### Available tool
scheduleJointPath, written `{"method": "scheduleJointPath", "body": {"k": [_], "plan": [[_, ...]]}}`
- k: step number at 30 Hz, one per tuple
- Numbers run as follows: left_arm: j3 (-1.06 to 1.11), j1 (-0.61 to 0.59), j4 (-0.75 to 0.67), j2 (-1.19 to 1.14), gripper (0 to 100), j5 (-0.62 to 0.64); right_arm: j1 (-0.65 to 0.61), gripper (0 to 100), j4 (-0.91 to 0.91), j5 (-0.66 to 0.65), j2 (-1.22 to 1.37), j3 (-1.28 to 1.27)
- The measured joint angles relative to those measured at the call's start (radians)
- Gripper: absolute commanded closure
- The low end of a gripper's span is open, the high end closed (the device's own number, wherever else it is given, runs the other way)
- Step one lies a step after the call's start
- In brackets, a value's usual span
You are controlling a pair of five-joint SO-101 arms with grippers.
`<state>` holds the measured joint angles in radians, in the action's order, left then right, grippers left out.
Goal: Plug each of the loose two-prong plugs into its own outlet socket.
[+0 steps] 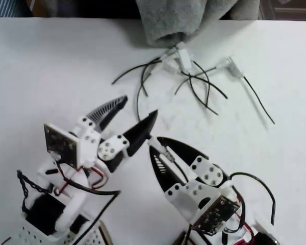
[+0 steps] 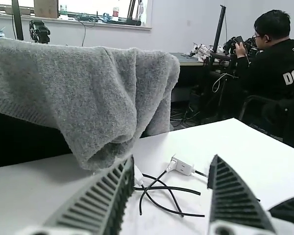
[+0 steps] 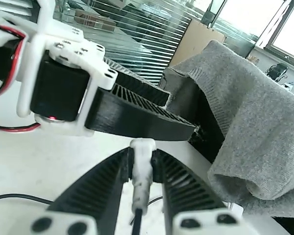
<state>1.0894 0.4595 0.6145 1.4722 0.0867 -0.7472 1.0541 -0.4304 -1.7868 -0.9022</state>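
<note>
Pinching a white plug [image 3: 141, 169] toward the table's [image 1: 51, 61] front edge, the right gripper [image 1: 155, 144] could knock it askew against the close, wide-spread left gripper [image 1: 140, 105]; the outlet socket [image 2: 182, 167] lies near the far edge.

A grey knitted woollen cloth [image 1: 176, 20] hangs down at the far edge of the flat white table [image 1: 46, 66], its rounded lower end resting on the tabletop.
</note>
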Motion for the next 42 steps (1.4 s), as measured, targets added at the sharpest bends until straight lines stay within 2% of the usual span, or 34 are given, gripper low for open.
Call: {"method": "scheduleJointPath", "body": {"k": [15,19,25,30,33,37,42], "plan": [[0.021,-0.023,-0.005,-0.005,76,-0.006,0.066,97.9,-0.005,0.002,-0.011,0.091],[0.021,-0.140,-0.017,-0.014,76,-0.006,0.089,97.9,-0.005,0.002,0.049,0.091],[0.021,-0.368,-0.023,-0.012,76,-0.006,0.247,97.9,-0.025,0.002,0.221,0.091],[0.021,-0.493,-0.023,-0.018,76,0.051,0.328,97.9,-0.025,0.002,0.321,0.091],[0.021,-0.514,-0.025,-0.103,76,0.077,0.364,97.4,-0.025,0.005,0.364,0.091],[-0.060,-0.509,-0.017,-0.334,75,0.081,0.446,97.4,0.000,0.069,0.428,0.109],[-0.311,-0.453,0.173,-0.692,75,0.081,0.586,97.2,0.084,0.133,0.519,0.196]]}}
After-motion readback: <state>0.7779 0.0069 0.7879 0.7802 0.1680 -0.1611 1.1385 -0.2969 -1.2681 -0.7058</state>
